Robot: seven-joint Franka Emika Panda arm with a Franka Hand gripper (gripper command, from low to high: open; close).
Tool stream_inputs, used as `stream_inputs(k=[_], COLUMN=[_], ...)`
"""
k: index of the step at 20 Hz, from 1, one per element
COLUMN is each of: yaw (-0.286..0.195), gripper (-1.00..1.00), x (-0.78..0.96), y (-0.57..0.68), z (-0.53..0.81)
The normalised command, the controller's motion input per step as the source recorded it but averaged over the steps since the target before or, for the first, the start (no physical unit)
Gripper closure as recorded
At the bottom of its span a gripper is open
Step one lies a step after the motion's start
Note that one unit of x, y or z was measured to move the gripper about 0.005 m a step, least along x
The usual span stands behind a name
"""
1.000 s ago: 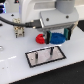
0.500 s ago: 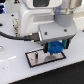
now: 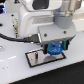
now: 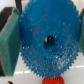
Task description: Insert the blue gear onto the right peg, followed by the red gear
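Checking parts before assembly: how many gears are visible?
2: the blue gear held between the gripper's fingers, and the red gear just past its edge. Others may be hidden.

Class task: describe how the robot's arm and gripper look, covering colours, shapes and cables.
The arm is bulky, white and rounded. A black cable runs along it. The gripper has a light grey, boxy body; in the wrist view its fingers appear as dark green blocks.

The exterior view looks down at the plate (image 3: 46, 59) from nearby, while the wrist view presses close against the blue gear (image 4: 49, 41), which both views share.
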Motion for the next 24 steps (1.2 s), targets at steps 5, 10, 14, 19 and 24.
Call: stream_inputs(k=[5, 10, 14, 19, 24], yaw=[0.000, 0.000, 0.000, 0.000, 0.000], gripper=[1.00, 1.00, 1.00, 1.00, 1.00], x=[0.10, 0.16, 0.24, 0.25, 0.14], y=[-0.17, -0.18, -0.17, -0.07, 0.12], z=[0.11, -0.05, -0.16, -0.14, 0.20])
